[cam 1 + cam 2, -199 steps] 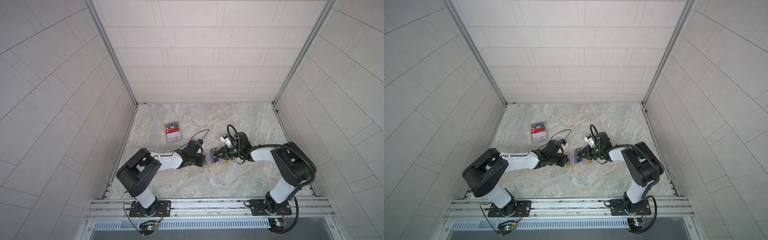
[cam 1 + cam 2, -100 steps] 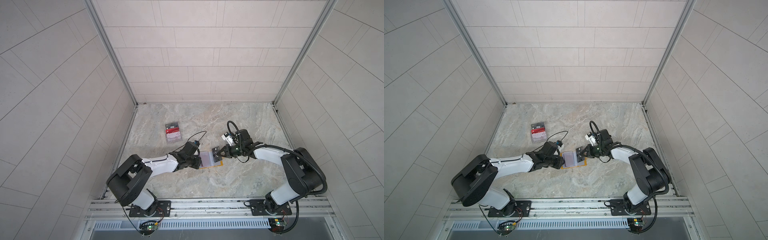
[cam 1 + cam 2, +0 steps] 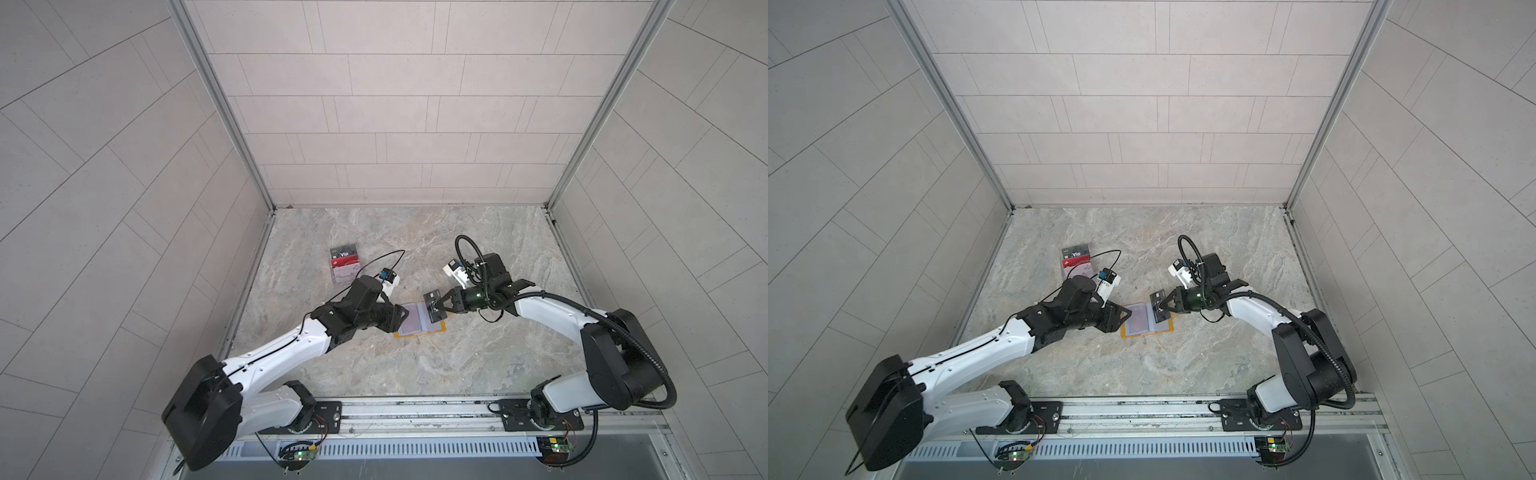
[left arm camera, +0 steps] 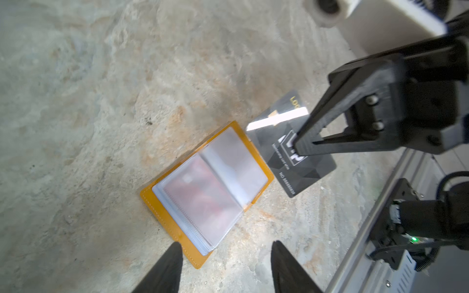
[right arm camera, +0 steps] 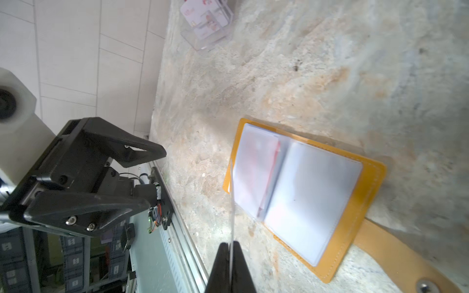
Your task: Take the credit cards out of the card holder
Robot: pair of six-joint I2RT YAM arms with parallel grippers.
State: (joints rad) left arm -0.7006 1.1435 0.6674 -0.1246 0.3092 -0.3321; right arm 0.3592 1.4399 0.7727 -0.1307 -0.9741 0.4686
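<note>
The mustard-yellow card holder (image 3: 415, 327) (image 3: 1142, 323) lies open and flat on the marble floor, its clear sleeves facing up. A red credit card (image 4: 203, 200) (image 5: 256, 172) shows through one sleeve. My right gripper (image 3: 436, 309) (image 3: 1162, 309) (image 5: 231, 246) is shut on a dark grey credit card (image 3: 431, 298) (image 4: 299, 175), which is fully out of the sleeves and held just over the holder's right edge. My left gripper (image 3: 402, 319) (image 3: 1123, 313) (image 4: 225, 246) stands open at the holder's left edge with nothing between its fingers.
A clear tiered stand (image 3: 344, 266) (image 3: 1076, 262) (image 5: 206, 20) showing cards sits at the back left. The holder's snap tab (image 5: 396, 256) lies stretched out on the floor. Tiled walls enclose three sides, and a metal rail (image 3: 415, 411) runs along the front.
My right gripper has drawn the dark grey card out of the holder, to the right. My left gripper has opened, let go of the holder and pulled back to the left.
</note>
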